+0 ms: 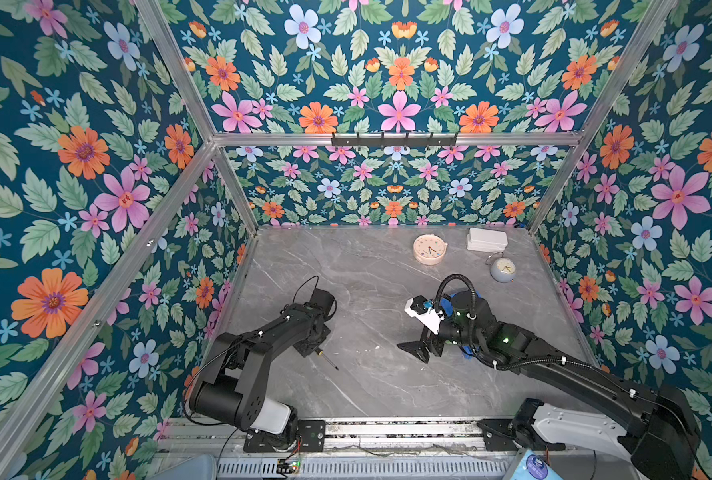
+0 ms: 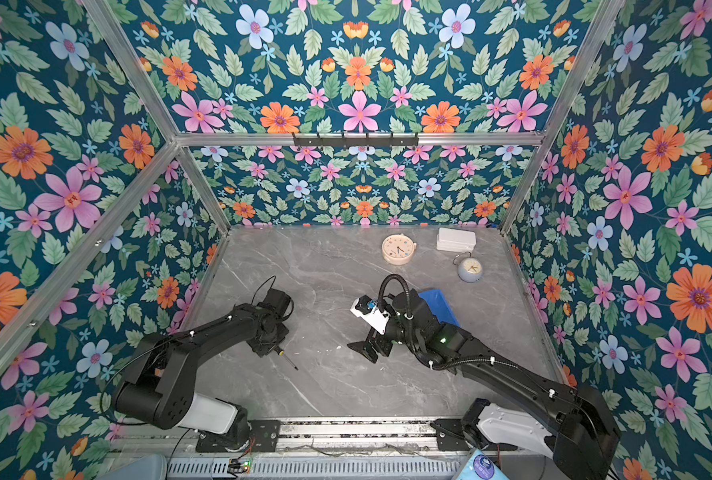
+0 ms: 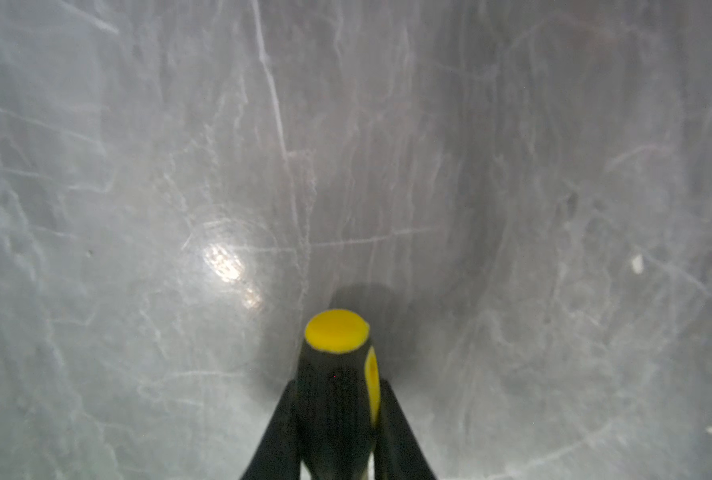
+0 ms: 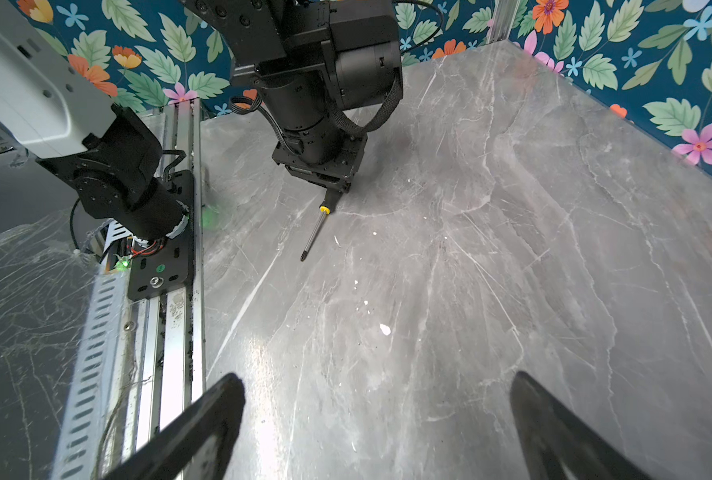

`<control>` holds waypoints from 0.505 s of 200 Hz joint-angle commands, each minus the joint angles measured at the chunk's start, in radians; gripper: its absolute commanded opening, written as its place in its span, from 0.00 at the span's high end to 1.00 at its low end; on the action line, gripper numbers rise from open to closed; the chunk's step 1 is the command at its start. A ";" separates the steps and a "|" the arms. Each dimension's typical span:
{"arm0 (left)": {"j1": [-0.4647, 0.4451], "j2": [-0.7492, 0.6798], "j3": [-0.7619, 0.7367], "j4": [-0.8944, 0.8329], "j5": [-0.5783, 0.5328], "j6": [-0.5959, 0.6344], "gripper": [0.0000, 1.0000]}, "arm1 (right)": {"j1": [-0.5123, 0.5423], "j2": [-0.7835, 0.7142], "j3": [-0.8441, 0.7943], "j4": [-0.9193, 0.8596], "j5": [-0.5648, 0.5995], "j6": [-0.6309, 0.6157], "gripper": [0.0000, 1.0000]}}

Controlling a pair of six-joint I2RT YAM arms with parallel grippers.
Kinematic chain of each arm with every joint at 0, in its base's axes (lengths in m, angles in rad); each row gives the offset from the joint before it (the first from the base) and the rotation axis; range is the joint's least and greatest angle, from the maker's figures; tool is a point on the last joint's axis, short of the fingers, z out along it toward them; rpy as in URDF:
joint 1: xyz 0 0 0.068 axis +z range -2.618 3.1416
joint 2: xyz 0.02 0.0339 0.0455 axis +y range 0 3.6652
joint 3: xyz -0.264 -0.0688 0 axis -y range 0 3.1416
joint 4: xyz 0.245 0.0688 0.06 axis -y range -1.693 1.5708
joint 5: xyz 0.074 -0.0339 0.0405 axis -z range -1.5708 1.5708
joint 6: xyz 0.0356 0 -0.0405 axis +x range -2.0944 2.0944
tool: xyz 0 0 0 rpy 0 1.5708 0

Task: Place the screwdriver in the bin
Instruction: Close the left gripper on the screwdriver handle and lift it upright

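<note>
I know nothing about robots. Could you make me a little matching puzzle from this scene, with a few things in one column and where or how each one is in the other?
Things:
1. screwdriver
2. bin
3. peach clock
4. right gripper

States:
A. open, holding nothing
B. blue, mostly hidden behind the right arm
C. near the back wall
D. handle pinched between the fingers of the left gripper

Pairs: 1-D, 2-B, 3-C, 4-A
</note>
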 commanded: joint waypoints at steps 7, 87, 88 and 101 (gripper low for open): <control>0.002 -0.005 -0.005 -0.012 0.028 -0.016 0.86 | 0.001 -0.001 0.005 -0.008 -0.013 -0.014 0.01; 0.001 -0.070 0.117 -0.088 -0.030 0.026 0.90 | 0.001 0.007 -0.008 0.067 0.019 0.036 0.01; 0.001 -0.069 0.119 -0.087 -0.030 0.027 0.90 | 0.001 0.007 -0.008 0.070 0.019 0.038 0.01; 0.001 -0.073 0.148 -0.082 -0.026 0.051 0.92 | 0.001 0.007 -0.018 0.085 0.030 0.053 0.01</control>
